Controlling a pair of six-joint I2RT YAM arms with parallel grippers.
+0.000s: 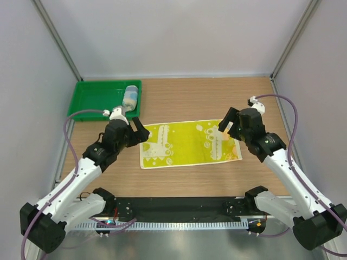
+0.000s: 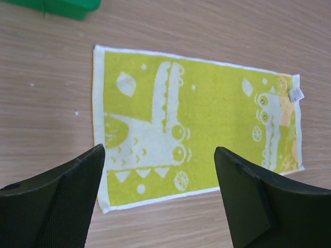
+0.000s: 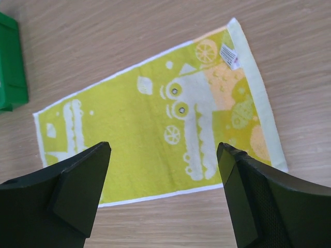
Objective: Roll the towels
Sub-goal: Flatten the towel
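**Both claws released over the flat yellow-green towel**

From the top camera I see the yellow-green towel (image 1: 190, 143) spread flat in the middle of the table (image 1: 217, 95), its long side running left to right and its orange-tinted end to the right. The left gripper (image 1: 142, 131) hangs at the towel's left end and the right gripper (image 1: 227, 123) at its right end. The arms hide part of each claw in this view, so I go by the wrist cameras for the fingers.

In the left wrist view the left gripper (image 2: 160, 152) is spread wide, nothing between its fingers (image 2: 62, 201), and the towel (image 2: 207, 119) lies unfolded below. The right wrist view shows the same: the right gripper (image 3: 164, 147) is released, its fingers (image 3: 264, 201) well apart and holding nothing, above the towel (image 3: 129, 119).

Only the wrist cameras show the small white label (image 2: 296, 94) at the towel's right edge (clearer from the right wrist (image 3: 229, 56)).

Only the top camera shows the light blue and white towel (image 1: 130, 97), a rolled bundle at the right side of the green tray (image 1: 95, 100) in the far left corner. The wrist views catch just a corner of that tray (image 2: 57, 6) (image 3: 10, 67).
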